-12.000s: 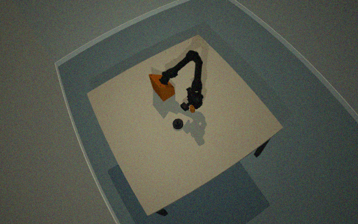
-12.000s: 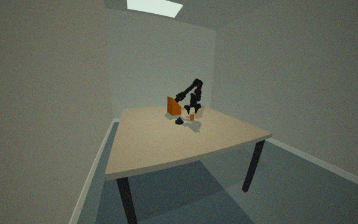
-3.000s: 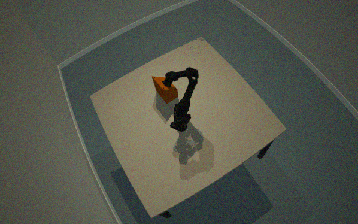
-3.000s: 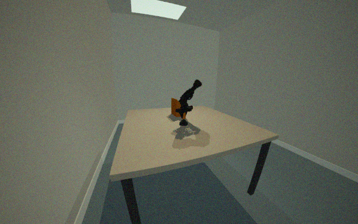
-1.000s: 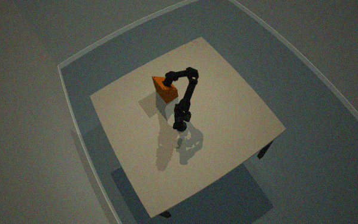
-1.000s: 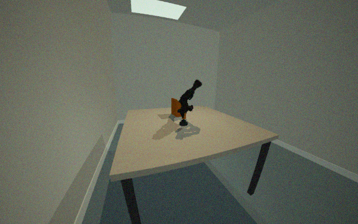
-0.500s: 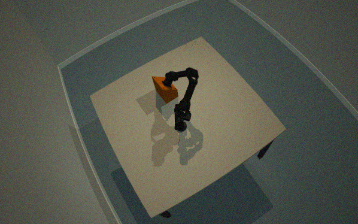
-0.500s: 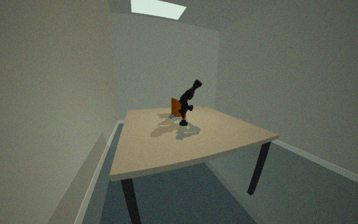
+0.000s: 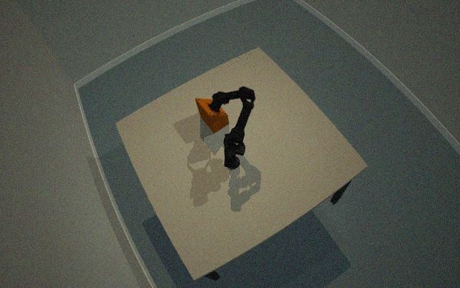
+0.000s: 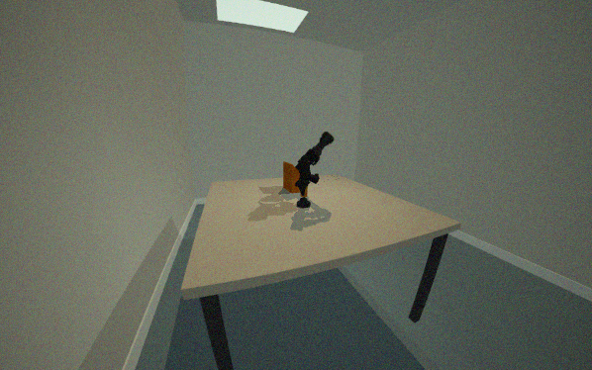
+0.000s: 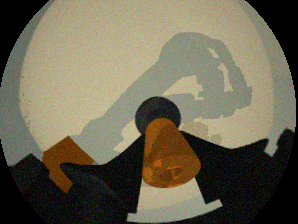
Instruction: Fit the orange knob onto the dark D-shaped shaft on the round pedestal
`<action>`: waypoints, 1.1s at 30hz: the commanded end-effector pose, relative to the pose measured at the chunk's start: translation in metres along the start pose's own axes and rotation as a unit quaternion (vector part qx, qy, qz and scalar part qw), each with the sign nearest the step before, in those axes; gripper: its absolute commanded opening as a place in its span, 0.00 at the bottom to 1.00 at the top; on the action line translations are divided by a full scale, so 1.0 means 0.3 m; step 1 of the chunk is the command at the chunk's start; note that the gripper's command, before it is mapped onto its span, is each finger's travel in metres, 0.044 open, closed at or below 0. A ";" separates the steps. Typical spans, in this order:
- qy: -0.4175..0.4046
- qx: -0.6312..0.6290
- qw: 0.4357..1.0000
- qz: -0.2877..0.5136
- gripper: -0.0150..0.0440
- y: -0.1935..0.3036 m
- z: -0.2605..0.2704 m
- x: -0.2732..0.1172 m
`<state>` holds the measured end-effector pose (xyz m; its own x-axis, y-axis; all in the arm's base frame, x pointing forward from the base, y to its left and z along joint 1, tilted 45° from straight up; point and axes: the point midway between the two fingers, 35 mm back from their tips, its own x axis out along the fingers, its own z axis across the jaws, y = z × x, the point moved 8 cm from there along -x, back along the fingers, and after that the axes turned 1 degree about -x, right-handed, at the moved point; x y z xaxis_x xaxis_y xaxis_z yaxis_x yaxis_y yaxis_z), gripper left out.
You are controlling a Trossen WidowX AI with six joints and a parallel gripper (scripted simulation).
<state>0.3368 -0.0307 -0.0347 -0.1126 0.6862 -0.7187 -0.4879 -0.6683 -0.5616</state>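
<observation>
The orange knob (image 11: pixel 172 159) is between the dark fingers of my gripper (image 11: pixel 162 136) (image 10: pixel 303 193), which is shut on it. The dark round pedestal (image 11: pixel 158 108) (image 10: pixel 303 203) (image 9: pixel 232 163) stands on the table, and the knob's far end overlaps its near edge in the wrist view. In the top and exterior views the gripper is directly over the pedestal, low down. The shaft and the knob's hole are hidden. I cannot tell how far down the shaft the knob sits.
An orange wedge-shaped block (image 9: pixel 215 120) (image 10: pixel 290 177) (image 11: pixel 68 156) carries the arm's base on the wooden table (image 9: pixel 290 146) (image 10: pixel 363 223). The arm arches from it to the pedestal. Shadows of the arm fall across the table top.
</observation>
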 end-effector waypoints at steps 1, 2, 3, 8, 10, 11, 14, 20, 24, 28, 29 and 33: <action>0.002 0.000 1.000 -0.002 0.25 0.001 -0.001 0.004; 0.002 0.000 1.000 -0.002 0.25 0.001 -0.001 0.006; 0.002 0.000 1.000 -0.002 0.25 0.001 -0.001 0.008; 0.001 -0.003 1.000 -0.002 0.25 0.005 0.001 0.029; 0.001 -0.003 1.000 -0.002 0.25 0.006 0.002 0.037; 0.001 -0.003 1.000 -0.002 0.25 0.006 0.002 0.041; 0.001 -0.003 1.000 -0.002 0.25 0.005 0.002 0.054; -0.001 -0.008 1.000 0.001 0.25 0.000 0.002 0.058; -0.001 -0.008 1.000 0.001 0.25 0.000 0.002 0.058; -0.001 -0.008 1.000 0.001 0.43 0.000 0.002 0.058; -0.001 -0.008 1.000 0.001 0.48 0.000 0.002 0.058; -0.001 -0.008 1.000 0.001 0.65 0.000 0.002 0.058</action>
<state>0.3342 -0.0181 -0.0473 -0.1145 0.6863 -0.7183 -0.4750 -0.6729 -0.5671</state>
